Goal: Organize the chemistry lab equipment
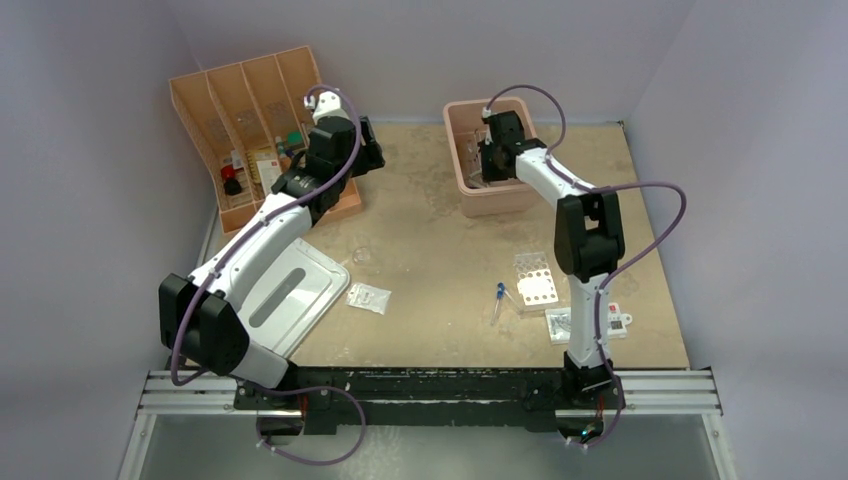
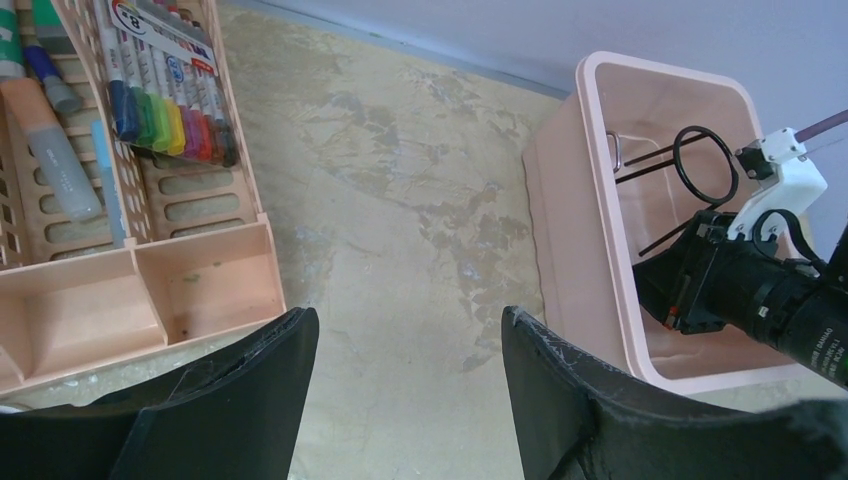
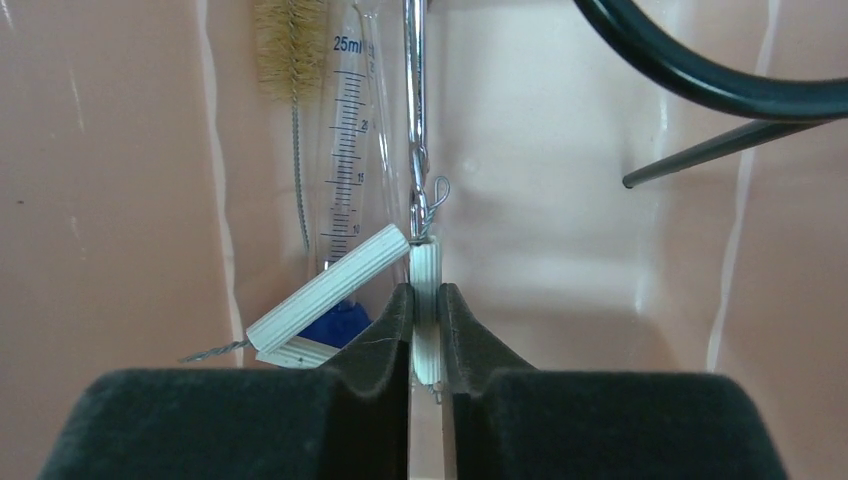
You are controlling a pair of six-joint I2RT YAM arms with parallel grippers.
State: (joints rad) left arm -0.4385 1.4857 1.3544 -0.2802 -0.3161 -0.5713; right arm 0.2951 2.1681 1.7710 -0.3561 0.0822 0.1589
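My right gripper (image 3: pixel 427 290) reaches down into the pink tub (image 1: pixel 500 205) and is shut on one white ribbed tube (image 3: pixel 426 262) of a wire-and-clay triangle. Beside it in the tub lie a graduated cylinder (image 3: pixel 350 150), a brush (image 3: pixel 290 45), something blue (image 3: pixel 335 325) and the black wire ring tripod (image 2: pixel 705 165). My left gripper (image 2: pixel 410 315) hangs open and empty over bare table between the orange tray (image 2: pixel 200 260) and the tub.
On the table lie a blue-tipped dropper (image 1: pixel 498 295), a clear well rack (image 1: pixel 535 285), a clear packet (image 1: pixel 368 297) and more packets (image 1: pixel 560 322) by the right arm's base. A white lid (image 1: pixel 290 290) lies under the left arm. Markers (image 2: pixel 170 100) fill part of the orange tray.
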